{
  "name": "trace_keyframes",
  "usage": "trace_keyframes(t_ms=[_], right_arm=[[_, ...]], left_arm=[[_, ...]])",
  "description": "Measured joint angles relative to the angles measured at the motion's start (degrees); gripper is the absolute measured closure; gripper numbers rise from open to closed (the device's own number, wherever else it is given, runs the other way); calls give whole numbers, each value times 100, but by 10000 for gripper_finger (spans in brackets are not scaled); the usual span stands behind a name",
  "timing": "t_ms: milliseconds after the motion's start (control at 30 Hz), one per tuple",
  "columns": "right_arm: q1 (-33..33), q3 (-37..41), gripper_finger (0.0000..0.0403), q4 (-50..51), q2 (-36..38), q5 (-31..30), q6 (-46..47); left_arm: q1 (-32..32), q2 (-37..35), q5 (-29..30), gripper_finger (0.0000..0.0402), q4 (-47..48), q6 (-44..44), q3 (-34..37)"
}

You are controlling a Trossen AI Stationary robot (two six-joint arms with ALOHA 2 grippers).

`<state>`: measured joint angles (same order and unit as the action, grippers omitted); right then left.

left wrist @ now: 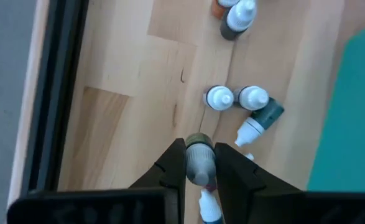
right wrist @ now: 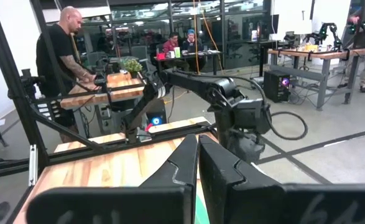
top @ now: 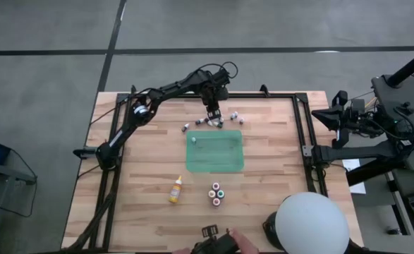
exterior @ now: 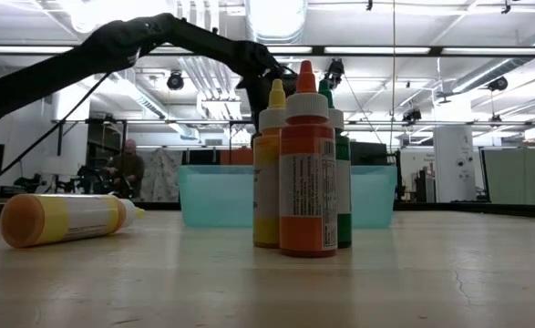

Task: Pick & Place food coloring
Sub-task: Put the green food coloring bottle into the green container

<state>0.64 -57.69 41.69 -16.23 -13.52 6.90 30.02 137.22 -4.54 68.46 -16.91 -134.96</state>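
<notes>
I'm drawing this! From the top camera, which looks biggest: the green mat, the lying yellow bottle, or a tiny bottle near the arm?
1. Green mat
2. Yellow bottle
3. Tiny bottle
All lie on the table, so nearness hardly matters.

Both arms are built of dark, matte jointed segments. Black cables are looped beside the left arm (top: 157,95). Tapered black fingers (left wrist: 170,171) are fitted.

Colours of the far tiny bottles (top: 214,122) overhead: too small to tell
</notes>
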Motion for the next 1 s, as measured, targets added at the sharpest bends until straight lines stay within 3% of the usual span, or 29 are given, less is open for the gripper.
trace_keyframes(t_ms=[633,1000], right_arm=[[0,-2,394,0,2,-2,-2],[0,0,394,0,1,-2,2]], left_arm=[[-400,-709,-89,362,634,11,9],[-753,-792,-547,362,964,39,24]])
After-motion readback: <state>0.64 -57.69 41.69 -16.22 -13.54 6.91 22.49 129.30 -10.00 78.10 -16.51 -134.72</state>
